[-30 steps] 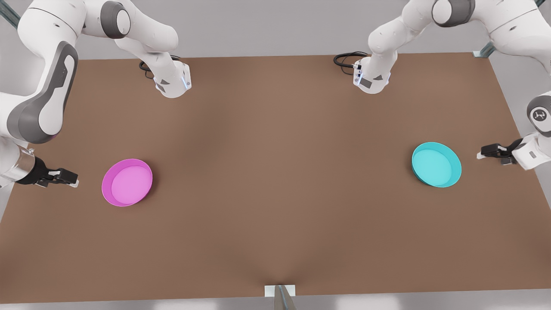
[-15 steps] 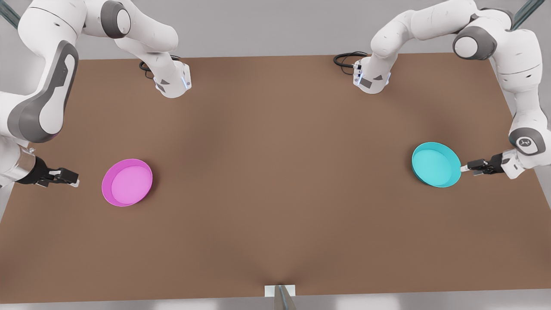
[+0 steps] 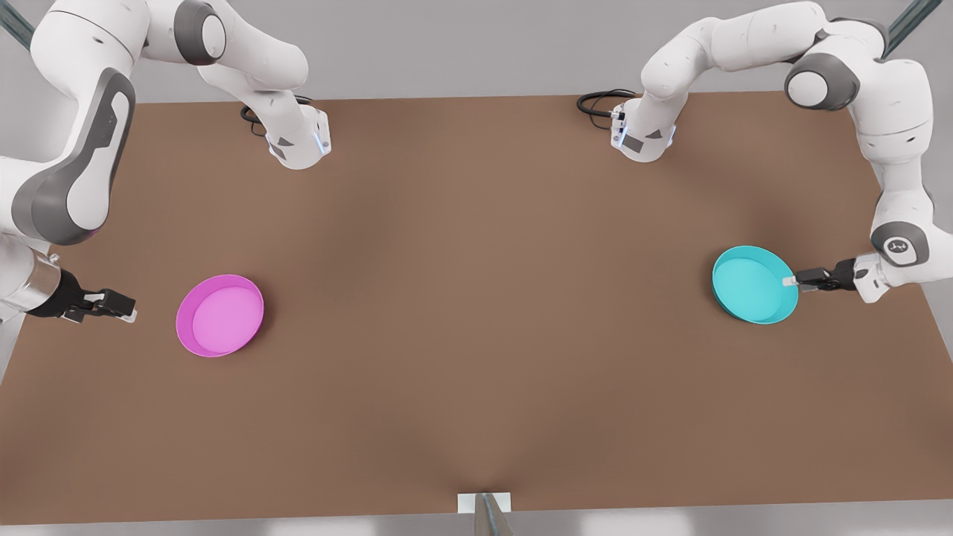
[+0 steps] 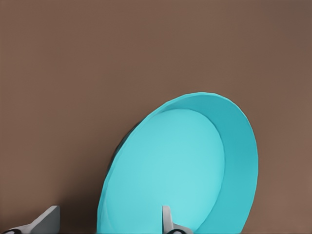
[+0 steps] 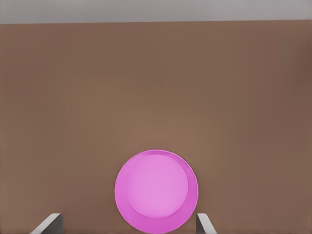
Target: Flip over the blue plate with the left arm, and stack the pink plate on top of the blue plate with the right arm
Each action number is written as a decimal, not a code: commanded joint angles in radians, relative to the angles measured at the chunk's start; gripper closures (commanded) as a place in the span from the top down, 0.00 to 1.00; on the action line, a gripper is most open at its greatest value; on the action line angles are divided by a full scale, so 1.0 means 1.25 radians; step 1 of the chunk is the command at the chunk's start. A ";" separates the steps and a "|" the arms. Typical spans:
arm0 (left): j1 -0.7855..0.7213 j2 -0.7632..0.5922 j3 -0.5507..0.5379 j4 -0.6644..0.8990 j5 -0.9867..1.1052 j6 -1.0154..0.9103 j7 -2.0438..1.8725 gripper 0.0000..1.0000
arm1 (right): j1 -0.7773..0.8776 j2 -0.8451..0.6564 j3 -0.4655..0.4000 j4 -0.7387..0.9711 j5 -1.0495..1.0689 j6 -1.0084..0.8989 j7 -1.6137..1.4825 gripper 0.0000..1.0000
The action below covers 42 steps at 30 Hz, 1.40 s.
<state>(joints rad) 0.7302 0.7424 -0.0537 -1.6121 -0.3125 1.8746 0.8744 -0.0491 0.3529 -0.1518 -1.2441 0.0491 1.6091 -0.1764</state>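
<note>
— Which way up is the blue plate (image 3: 753,285)?
— Hollow side up, flat on the counter (image 3: 476,313) at the front view's right. The left gripper (image 3: 789,281) is at its rim — in the left wrist view the fingers (image 4: 167,220) are spread wide, one over the dish, one outside it.
— And the pink plate (image 3: 220,315)?
— Also hollow up, at the front view's left. The right gripper (image 3: 130,312) waits near it, apart — fingers wide.

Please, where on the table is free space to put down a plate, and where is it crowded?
The table is bare across the middle, between the pink plate and the blue plate. It is crowded at the blue plate's rim, where the open left gripper straddles it; the open right gripper waits apart beside the pink plate.
</note>
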 commanded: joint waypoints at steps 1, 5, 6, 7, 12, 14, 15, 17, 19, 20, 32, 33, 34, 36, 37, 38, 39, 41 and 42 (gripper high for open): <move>0.000 0.000 0.000 0.000 0.000 0.000 0.000 1.00 | 0.000 0.000 0.000 0.000 0.000 0.000 0.000 1.00; 0.001 0.001 0.001 0.001 -0.021 -0.017 0.000 1.00 | 0.000 0.000 -0.001 0.000 -0.001 0.000 0.000 1.00; 0.001 0.002 0.007 0.001 -0.042 -0.045 0.000 1.00 | 0.000 -0.001 -0.002 0.000 0.000 0.000 0.000 1.00; 0.002 0.002 0.009 0.001 -0.059 -0.065 0.000 1.00 | 0.000 0.000 -0.002 0.000 0.000 0.000 0.000 1.00; 0.004 0.005 0.017 0.004 -0.064 -0.055 0.000 1.00 | 0.000 -0.003 -0.002 0.001 -0.001 0.000 -0.001 1.00; 0.004 0.012 0.016 0.004 -0.081 -0.053 0.000 1.00 | -0.005 -0.004 -0.002 0.001 0.000 0.000 0.000 1.00; 0.004 0.016 0.016 0.007 -0.087 -0.052 0.000 1.00 | -0.004 -0.005 -0.002 0.001 0.000 0.000 0.001 1.00; 0.004 0.017 0.017 0.007 -0.095 -0.052 0.000 1.00 | -0.004 -0.011 -0.002 0.001 -0.001 -0.001 0.001 1.00; 0.004 0.018 0.017 0.005 -0.099 -0.052 0.000 1.00 | -0.006 -0.012 -0.002 0.001 -0.001 -0.001 0.001 1.00; 0.004 0.020 0.017 0.005 -0.099 -0.052 0.000 0.98 | -0.007 -0.012 -0.004 0.001 0.000 -0.001 0.001 1.00; 0.004 0.028 0.021 0.005 -0.096 -0.053 0.001 0.61 | -0.006 -0.012 -0.002 0.001 0.000 0.000 0.002 1.00; 0.004 0.029 0.021 0.005 -0.096 -0.052 0.001 0.61 | -0.006 -0.012 -0.002 0.001 0.000 0.000 0.002 1.00; 0.004 0.031 0.021 0.005 -0.096 -0.052 0.001 0.61 | -0.006 -0.012 -0.002 0.001 0.000 0.000 0.002 1.00; 0.004 0.031 0.021 0.005 -0.096 -0.053 0.001 0.60 | -0.005 -0.014 -0.001 0.001 0.000 0.000 0.002 1.00; 0.004 0.031 0.022 0.005 -0.096 -0.053 0.001 0.60 | -0.006 -0.014 -0.001 0.001 0.000 0.000 0.002 1.00; 0.004 0.031 0.022 0.005 -0.095 -0.053 0.001 0.59 | -0.006 -0.012 -0.001 0.001 0.000 0.000 0.002 1.00; 0.004 0.031 0.022 0.005 -0.094 -0.053 0.001 0.55 | -0.006 -0.012 -0.001 0.001 0.000 0.000 0.001 1.00; 0.004 0.031 0.022 0.007 -0.091 -0.053 0.001 0.50 | -0.006 -0.012 -0.001 0.000 0.000 0.000 0.001 1.00; 0.004 0.031 0.022 0.007 -0.091 -0.053 0.001 0.46 | -0.007 -0.012 -0.001 0.001 0.000 0.000 0.002 1.00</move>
<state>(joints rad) 0.7348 0.7808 -0.0261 -1.6026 -0.4286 1.8100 0.8759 -0.0586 0.3376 -0.1534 -1.2432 0.0487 1.6091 -0.1735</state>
